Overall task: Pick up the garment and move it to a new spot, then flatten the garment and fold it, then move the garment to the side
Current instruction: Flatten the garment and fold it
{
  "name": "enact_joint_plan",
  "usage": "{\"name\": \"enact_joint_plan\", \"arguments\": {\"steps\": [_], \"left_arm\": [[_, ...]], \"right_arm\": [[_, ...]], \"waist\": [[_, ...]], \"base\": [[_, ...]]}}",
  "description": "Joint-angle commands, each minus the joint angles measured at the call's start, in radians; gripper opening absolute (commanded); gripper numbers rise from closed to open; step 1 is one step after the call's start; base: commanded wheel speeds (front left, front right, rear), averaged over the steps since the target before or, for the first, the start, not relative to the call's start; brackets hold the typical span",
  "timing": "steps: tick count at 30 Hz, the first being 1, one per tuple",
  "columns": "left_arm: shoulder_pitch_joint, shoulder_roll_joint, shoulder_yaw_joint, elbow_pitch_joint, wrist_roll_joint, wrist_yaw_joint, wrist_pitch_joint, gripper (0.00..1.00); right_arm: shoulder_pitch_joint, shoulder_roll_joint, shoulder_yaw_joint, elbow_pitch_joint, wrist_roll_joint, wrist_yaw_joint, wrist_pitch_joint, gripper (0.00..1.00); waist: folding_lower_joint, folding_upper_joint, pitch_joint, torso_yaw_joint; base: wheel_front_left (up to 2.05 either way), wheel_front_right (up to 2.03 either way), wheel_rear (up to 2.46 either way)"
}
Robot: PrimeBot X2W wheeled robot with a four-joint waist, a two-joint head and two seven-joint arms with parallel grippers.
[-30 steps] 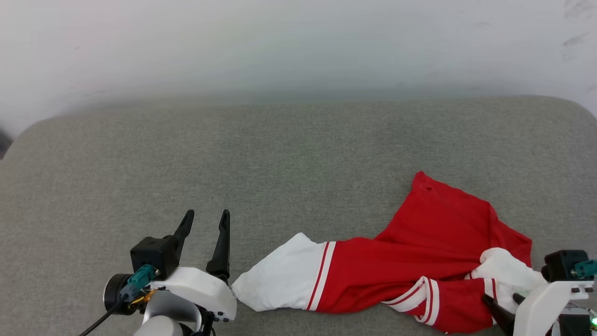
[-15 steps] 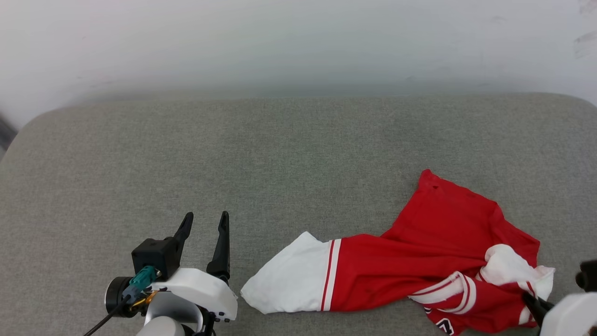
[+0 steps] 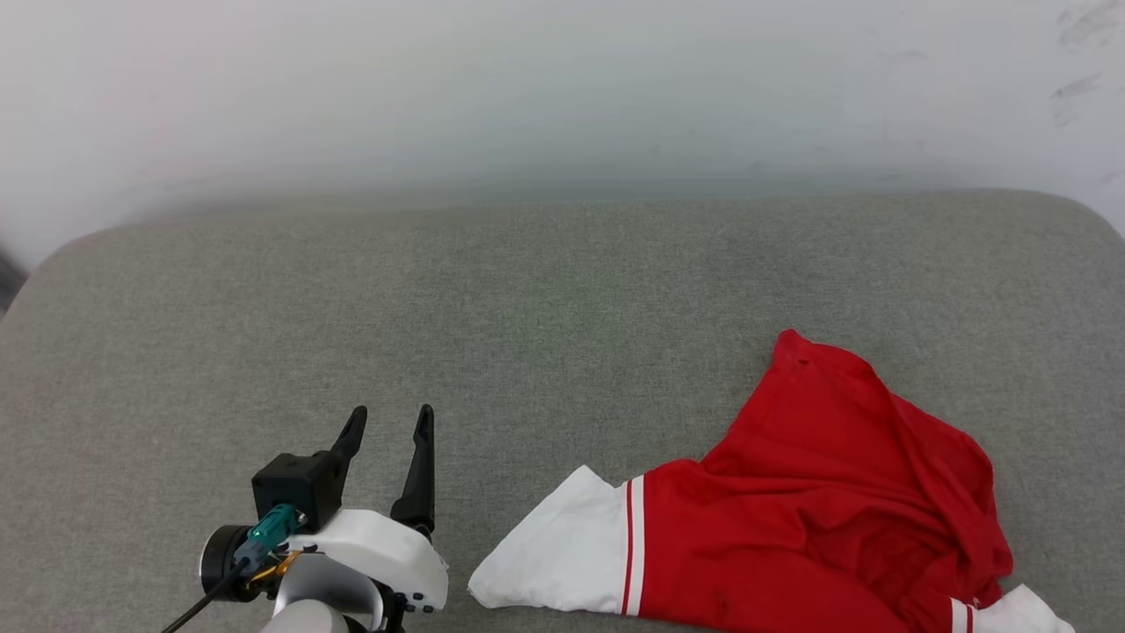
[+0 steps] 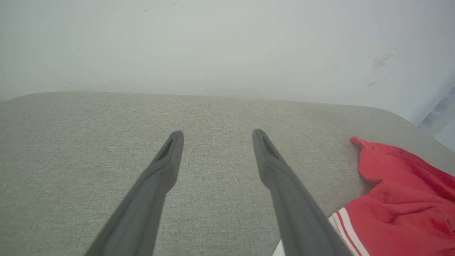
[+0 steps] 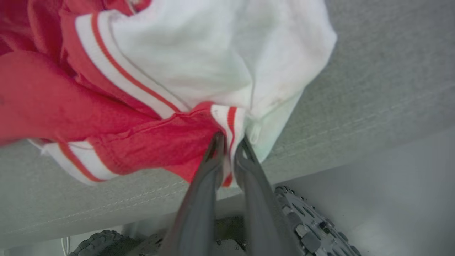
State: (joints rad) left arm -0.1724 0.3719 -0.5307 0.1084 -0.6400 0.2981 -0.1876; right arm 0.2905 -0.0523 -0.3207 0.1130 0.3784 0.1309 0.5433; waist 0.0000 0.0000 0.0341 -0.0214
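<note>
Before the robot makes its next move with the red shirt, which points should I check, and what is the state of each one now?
1. Hold of the right gripper on the garment: shut on a red and white edge. Ok.
2. Readiness of the left gripper: open, nothing between its fingers. Ok.
3. Flatness of the garment: bunched and creased. Not ok.
4. Free room on the grey cushion: bare cloth lies ahead of the left gripper. Ok.
5. Which side of the garment faces up: the folds hide it. Cannot tell.
</note>
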Motion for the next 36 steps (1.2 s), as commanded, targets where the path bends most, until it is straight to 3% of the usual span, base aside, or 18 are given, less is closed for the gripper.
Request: {"name": "enact_joint_plan", "arguments": {"steps": [1,6,10,14,19,23,34,35,36], "left_arm": [[0.003,0.006,0.001,0.0,-0.006,0.0,0.003,1.0],[0.011,0.015,0.001,-0.005,-0.004,0.006,0.006,1.0],[0.026,0.019,0.006,-0.015,-0.009,0.018,0.003,1.0],[0.019,0.016,0.002,-0.021,-0.009,0.018,0.003,1.0],[-0.001,0.014,-0.006,-0.026,-0.001,0.012,0.004,1.0],[-0.032,0.014,-0.008,-0.035,0.013,0.013,0.0,1.0],[-0.098,0.004,-0.007,-0.03,0.029,0.006,-0.019,1.0],[-0.099,0.003,-0.007,-0.026,0.028,0.006,-0.021,1.0],[-0.1,0.0,-0.007,-0.024,0.027,0.006,-0.021,1.0]], "right_arm": [[-0.03,0.002,0.008,0.027,0.014,0.0,-0.039,1.0],[-0.071,0.001,0.003,0.041,0.008,0.0,-0.154,1.0],[-0.11,-0.022,-0.011,-0.078,0.008,0.0,-0.17,1.0],[-0.201,-0.078,0.002,-0.091,0.019,0.0,-0.057,1.0],[-0.289,-0.146,0.048,-0.019,0.021,0.0,0.079,1.0],[-0.394,-0.187,0.101,0.069,0.011,0.0,0.251,1.0],[-0.517,-0.175,0.09,0.278,-0.028,0.0,0.391,1.0],[-0.514,-0.172,0.088,0.301,-0.032,0.0,0.395,0.49],[-0.511,-0.161,0.085,0.325,-0.027,-0.001,0.406,0.11]], "waist": [[0.0,0.0,-0.003,-0.001],[0.0,0.0,-0.011,-0.004],[0.0,0.0,-0.029,-0.014],[0.0,0.0,-0.032,-0.016],[0.0,0.0,-0.02,0.006],[0.0,0.0,0.034,0.046],[0.0,0.0,0.139,0.102],[0.0,0.0,0.14,0.104],[0.0,0.0,0.14,0.105]], "base": [[0.0,0.0,0.0],[0.0,0.0,0.0],[0.0,0.0,0.0],[0.0,0.0,0.0],[0.0,0.0,0.0],[0.0,0.0,0.0],[0.0,0.0,0.0],[0.0,0.0,0.0],[0.0,0.0,0.0]]}}
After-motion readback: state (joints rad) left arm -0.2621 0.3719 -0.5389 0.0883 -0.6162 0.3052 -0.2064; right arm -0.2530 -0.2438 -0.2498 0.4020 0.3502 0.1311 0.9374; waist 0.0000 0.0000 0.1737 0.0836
